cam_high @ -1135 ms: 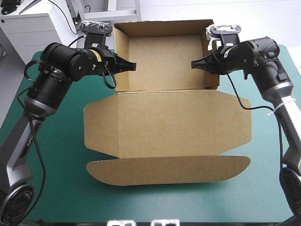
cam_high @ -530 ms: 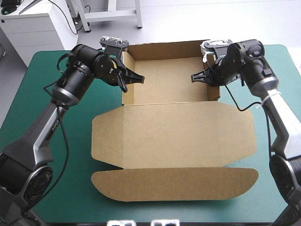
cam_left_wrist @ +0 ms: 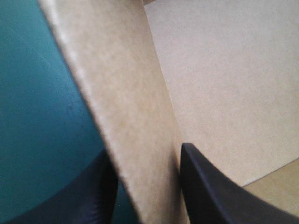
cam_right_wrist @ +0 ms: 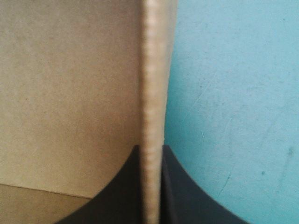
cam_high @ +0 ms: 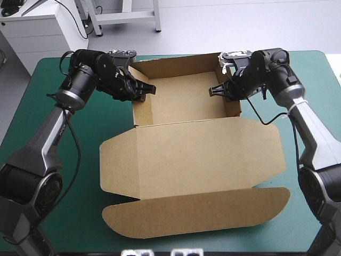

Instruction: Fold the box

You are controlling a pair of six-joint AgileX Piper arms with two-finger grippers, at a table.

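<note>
The brown box (cam_high: 192,154) stands as an open tray at the far half of the table, its lid lying flat toward the front with a rounded flap (cam_high: 197,213) at its end. My left gripper (cam_high: 145,89) sits at the tray's left wall and is opening around that wall (cam_left_wrist: 121,93), one black finger on each side; in the left wrist view the left gripper (cam_left_wrist: 147,154) is part open around the board. My right gripper (cam_high: 216,90) is at the tray's right wall. The right wrist view has the right gripper (cam_right_wrist: 150,147) shut on the wall's edge (cam_right_wrist: 152,70).
The teal-green cover (cam_high: 64,176) shows bare on both sides of the box. The lid's rounded flap reaches close to the table's front edge. The tray's back wall (cam_high: 176,63) stands near the far edge.
The right gripper kept its hold on its side wall; the left one has partly opened around the other. The box slid slightly left and turned a little, its right side now farther back; the lid lies more skewed.
</note>
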